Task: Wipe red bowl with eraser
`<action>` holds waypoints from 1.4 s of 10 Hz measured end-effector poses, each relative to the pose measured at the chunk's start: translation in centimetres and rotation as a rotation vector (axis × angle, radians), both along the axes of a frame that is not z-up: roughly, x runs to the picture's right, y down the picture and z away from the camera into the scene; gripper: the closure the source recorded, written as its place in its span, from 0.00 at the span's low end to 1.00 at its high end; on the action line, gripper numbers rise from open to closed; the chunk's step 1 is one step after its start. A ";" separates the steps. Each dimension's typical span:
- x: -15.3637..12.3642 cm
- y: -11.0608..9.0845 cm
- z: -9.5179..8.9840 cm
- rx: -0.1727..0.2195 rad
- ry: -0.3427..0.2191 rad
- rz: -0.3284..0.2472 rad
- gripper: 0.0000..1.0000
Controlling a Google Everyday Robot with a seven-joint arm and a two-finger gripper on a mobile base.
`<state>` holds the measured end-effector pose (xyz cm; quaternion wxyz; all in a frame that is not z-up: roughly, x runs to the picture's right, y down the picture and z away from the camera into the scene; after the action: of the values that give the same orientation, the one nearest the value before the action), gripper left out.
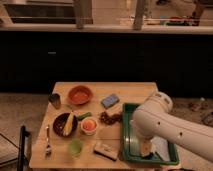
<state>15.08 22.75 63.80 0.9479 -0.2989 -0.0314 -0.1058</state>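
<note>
My gripper is over the green tray at the table's four o'clock. A blue sponge lies toward twelve. The dark bowl with yellow food, white cup and fork sit toward eight.

Tool well above green tray, eraser near the tray, red bowl well apart.

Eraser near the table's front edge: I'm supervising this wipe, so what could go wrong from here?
The gripper is well above the green rectangular tray; if lowered there, it may catch the rim. The small tan-topped eraser block lies near the front edge, so a clumsy grasp might push it off. The way to the round orange-red bowl passes the small white cup, which could tip.
</note>
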 end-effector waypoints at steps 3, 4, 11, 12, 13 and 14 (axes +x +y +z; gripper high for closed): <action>-1.9 1.5 -0.2 -0.009 -0.018 -0.012 0.20; -2.2 1.7 -0.1 -0.011 -0.022 -0.014 0.20; -6.2 4.5 0.3 -0.035 -0.038 0.011 0.20; -6.6 4.8 0.5 -0.038 -0.036 0.015 0.20; -6.8 5.2 0.7 -0.041 -0.033 0.021 0.21; -6.9 5.5 0.6 -0.044 -0.030 0.028 0.27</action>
<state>8.16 28.22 64.43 0.9418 -0.3177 -0.0523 -0.0963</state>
